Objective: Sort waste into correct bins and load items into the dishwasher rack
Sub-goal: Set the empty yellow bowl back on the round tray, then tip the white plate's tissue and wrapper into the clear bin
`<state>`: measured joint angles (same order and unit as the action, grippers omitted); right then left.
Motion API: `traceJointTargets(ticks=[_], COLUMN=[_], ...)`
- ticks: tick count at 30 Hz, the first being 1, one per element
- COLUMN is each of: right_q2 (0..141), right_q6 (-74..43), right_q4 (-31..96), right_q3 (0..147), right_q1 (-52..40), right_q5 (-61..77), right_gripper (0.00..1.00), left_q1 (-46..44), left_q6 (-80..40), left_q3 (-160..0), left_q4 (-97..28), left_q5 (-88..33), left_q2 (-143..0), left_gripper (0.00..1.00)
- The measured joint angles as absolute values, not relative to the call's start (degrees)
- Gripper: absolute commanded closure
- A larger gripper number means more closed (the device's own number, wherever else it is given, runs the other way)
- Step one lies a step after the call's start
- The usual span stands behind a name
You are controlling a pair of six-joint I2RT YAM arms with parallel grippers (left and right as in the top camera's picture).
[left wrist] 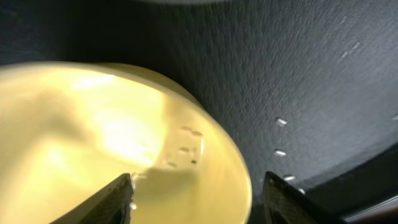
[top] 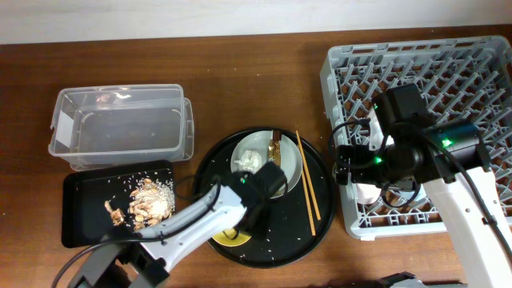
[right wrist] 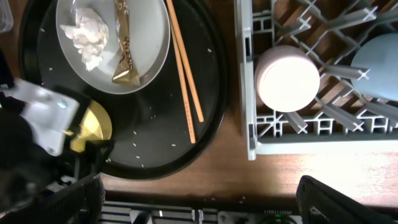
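The small yellow bowl sits on the near part of the round black tray. My left gripper is open, with one finger inside the bowl and one outside its rim. The plate holds the crumpled tissue and the wrapper stick. Two chopsticks lie on the tray to the plate's right. My right gripper is open and empty over the left side of the dishwasher rack. The pink cup and light blue cup stand in the rack.
The clear tub stands at the back left. The black rectangular tray in front of it holds the food scraps with rice. Rice grains are scattered on the round black tray. The table's front edge is close in front of the tray.
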<state>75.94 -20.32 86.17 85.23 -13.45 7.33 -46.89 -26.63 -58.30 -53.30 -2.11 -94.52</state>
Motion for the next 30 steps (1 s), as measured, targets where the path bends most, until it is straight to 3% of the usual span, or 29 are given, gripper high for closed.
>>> traceJointTargets(ticks=[3, 8, 11, 12, 15, 17, 23, 28, 30], right_q2=[75.9, 75.9, 75.9, 75.9, 75.9, 75.9, 75.9, 75.9, 75.9], right_q6=[-20.3, -20.3, -20.3, -20.3, -20.3, -20.3, -20.3, -20.3, -20.3], right_q4=[86.0, 86.0, 86.0, 85.9, 86.0, 86.1, 86.2, 86.1, 86.1], right_q3=[85.2, 85.2, 85.2, 85.2, 85.2, 85.2, 85.2, 85.2, 85.2], right_q1=[-13.5, -13.5, -13.5, -13.5, -13.5, -13.5, -13.5, -13.5, -13.5], right_q5=[7.3, 7.3, 7.3, 7.3, 7.3, 7.3, 7.3, 7.3, 7.3], right_gripper=[0.02, 0.02, 0.02, 0.02, 0.02, 0.02, 0.01, 0.01, 0.01], left_q1=[-43.4, -37.3, -35.6, -35.5, -35.4, -35.4, -32.2, -21.0, -12.6], left_q6=[-25.5, -23.3, -23.2, -23.1, -23.1, -22.9, -19.9, -17.5, -16.9], left_q3=[-67.3, -70.4, -70.5, -70.5, -70.5, -70.5, -80.2, -88.4, -88.6], left_q4=[-54.1, -42.0, -34.8, -34.0, -33.1, -33.4, -50.7, -53.3, -53.3], left_q5=[-0.3, 3.4, 3.7, 3.7, 3.7, 3.7, 3.7, 3.9, 4.8], left_q2=[-94.6, -96.6, -104.7, -106.3, -109.0, -109.0, -108.2, -101.0, -99.5], left_gripper=[0.3, 0.3, 0.31, 0.36, 0.78, 1.0, 1.0, 1.0, 1.0])
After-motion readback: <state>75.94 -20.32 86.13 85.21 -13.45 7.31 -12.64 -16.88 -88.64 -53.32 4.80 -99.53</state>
